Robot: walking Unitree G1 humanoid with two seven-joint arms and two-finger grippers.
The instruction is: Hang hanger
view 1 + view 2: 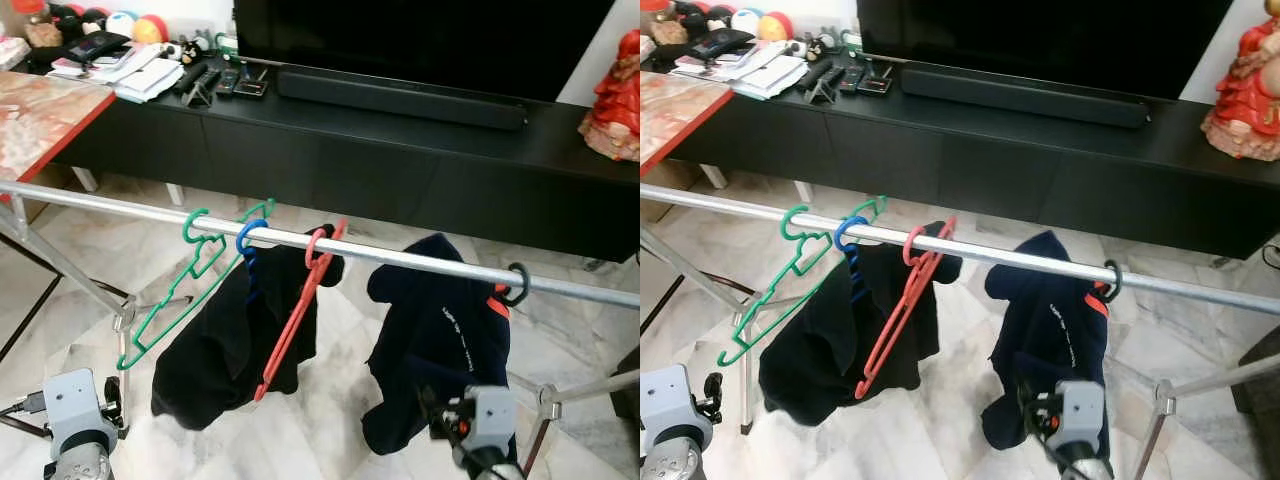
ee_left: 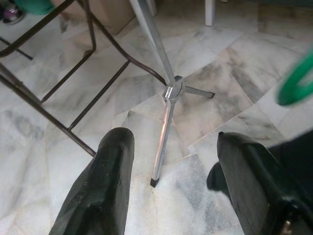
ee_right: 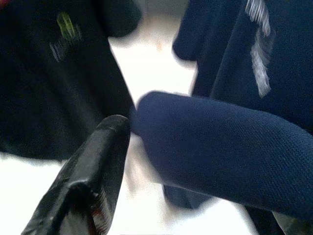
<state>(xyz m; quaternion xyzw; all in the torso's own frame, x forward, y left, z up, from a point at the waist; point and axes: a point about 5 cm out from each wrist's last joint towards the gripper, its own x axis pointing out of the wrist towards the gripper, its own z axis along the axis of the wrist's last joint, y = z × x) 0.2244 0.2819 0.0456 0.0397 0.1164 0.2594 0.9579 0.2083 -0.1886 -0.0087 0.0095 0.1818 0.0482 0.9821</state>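
Marble floor (image 1: 300,440) lies below a steel rail (image 1: 400,258) set before a black TV cabinet (image 1: 400,170). On the rail hang a green hanger (image 1: 175,295), a blue hanger (image 1: 247,240) under a black garment (image 1: 225,345), a red hanger (image 1: 295,315) and, further right, a navy garment (image 1: 435,335) on a black hook (image 1: 518,285). Left claw (image 2: 166,181), below the green hanger, is wide open and empty. Right claw (image 3: 146,161) meets the navy sleeve; its spread cannot be told. Judged best: lift slowly so the hook stays seated on the rail

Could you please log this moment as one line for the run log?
rail: green, blue, red, black hangers hung | left claw: open, low | right claw: by navy shirt
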